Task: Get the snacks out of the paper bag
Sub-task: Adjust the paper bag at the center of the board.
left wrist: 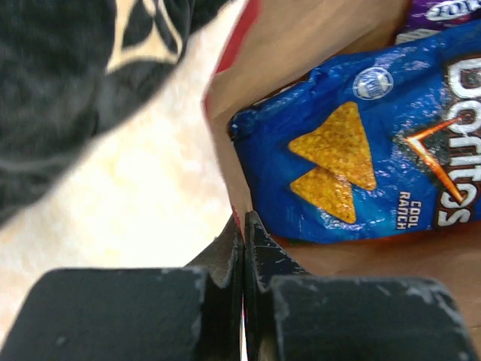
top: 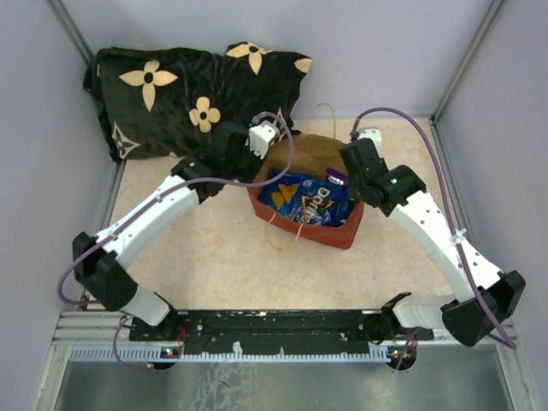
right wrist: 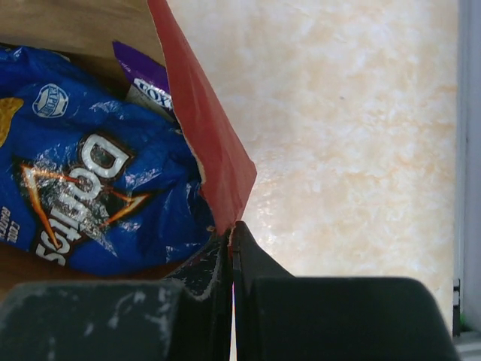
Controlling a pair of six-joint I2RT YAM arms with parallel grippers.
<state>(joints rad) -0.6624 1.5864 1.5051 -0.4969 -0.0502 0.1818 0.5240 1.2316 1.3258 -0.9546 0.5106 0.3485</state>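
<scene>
though near the left end effector [left wrist: 244, 226], black pillow [top: 188, 86] outside paper bag [top: 342, 233]

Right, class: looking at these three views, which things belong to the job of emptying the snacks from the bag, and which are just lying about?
Part of the job: red paper bag; blue Doritos bag inside it; purple packet tucked beside that; left gripper and right gripper, both shut on the bag's rim.
Just lying about: black flower-patterned pillow.
</scene>
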